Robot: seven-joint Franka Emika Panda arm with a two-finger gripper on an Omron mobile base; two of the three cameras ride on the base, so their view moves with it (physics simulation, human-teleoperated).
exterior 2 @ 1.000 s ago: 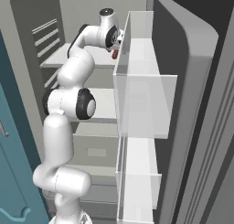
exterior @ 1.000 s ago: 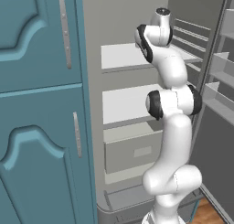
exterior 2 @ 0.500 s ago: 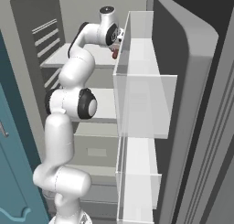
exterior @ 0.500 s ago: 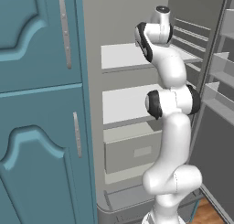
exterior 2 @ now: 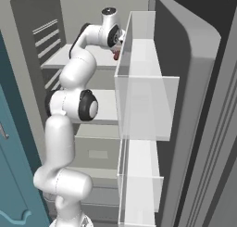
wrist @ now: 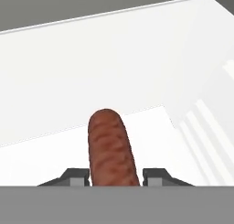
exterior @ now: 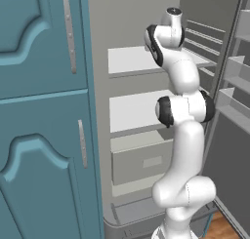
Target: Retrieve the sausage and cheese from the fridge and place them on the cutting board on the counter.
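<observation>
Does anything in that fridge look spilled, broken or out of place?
Nothing stands out. The fridge shelves look clean and level, with no spill or damage visible. The gripper is shut on the sausage, which lies straight between its tips.

You're looking at a glossy white arm (exterior: 183, 135) of rounded segments, black joint rings, and dark fingertips (wrist: 75, 176).

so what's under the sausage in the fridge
A bare white shelf lies under the sausage, which the hand has shut on. Whether it touches the shelf can't be told; its near end is covered.
</observation>
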